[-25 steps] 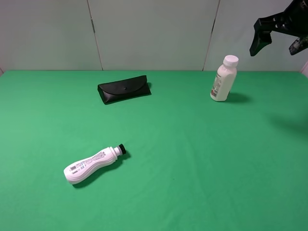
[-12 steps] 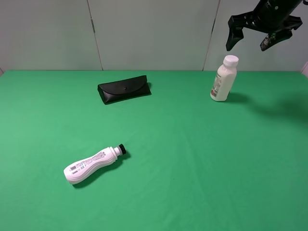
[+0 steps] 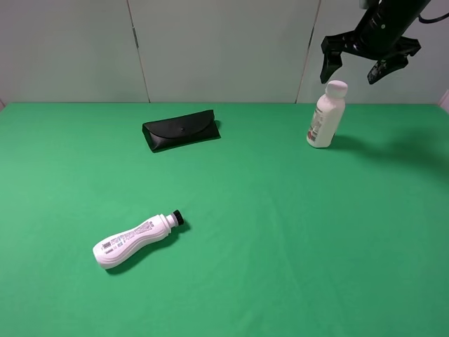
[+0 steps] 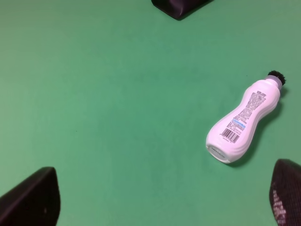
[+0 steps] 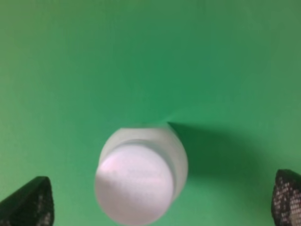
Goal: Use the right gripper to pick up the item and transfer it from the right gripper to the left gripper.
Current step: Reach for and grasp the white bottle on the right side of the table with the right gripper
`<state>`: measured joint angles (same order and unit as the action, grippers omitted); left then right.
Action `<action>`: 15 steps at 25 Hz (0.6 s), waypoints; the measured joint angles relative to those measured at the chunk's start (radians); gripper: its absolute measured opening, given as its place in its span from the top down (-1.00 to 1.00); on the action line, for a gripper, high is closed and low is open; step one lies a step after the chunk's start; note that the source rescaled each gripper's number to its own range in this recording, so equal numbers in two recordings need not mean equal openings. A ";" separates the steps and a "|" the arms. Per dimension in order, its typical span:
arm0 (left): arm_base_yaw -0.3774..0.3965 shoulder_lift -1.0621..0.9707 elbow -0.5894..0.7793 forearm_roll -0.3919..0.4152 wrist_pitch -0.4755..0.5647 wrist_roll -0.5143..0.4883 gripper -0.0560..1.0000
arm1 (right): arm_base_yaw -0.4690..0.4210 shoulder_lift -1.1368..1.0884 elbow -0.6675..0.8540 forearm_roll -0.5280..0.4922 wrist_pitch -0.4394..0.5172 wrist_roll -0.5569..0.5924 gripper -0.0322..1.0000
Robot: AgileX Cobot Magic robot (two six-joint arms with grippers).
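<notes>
A white upright bottle with a white cap stands on the green table at the back right. My right gripper is open and empty, hovering just above its cap, its fingers spread to either side. The right wrist view looks straight down on the bottle's cap, which sits between the open fingers of the gripper. My left gripper is open and empty above the table. It does not show in the exterior view.
A white bottle with a black cap lies on its side at the front left and shows in the left wrist view. A black glasses case lies at the back middle, and its edge shows in the left wrist view. Green cloth covers the table.
My right gripper has moved left from the right edge to a spot directly over the upright bottle and come a little lower. Nothing else has moved.
</notes>
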<state>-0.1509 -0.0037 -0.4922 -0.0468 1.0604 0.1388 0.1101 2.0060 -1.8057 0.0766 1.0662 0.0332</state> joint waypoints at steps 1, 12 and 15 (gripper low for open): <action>0.000 0.000 0.000 0.000 0.000 0.000 -0.55 | 0.002 0.007 0.000 0.002 -0.006 0.001 -1.00; 0.000 0.000 0.000 0.000 0.000 0.000 -0.55 | 0.012 0.058 -0.002 0.003 -0.040 0.003 -1.00; 0.000 0.000 0.000 0.000 0.000 0.000 -0.55 | 0.012 0.070 -0.002 0.003 -0.042 0.003 -1.00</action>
<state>-0.1509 -0.0037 -0.4922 -0.0468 1.0604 0.1388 0.1220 2.0756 -1.8076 0.0795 1.0241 0.0363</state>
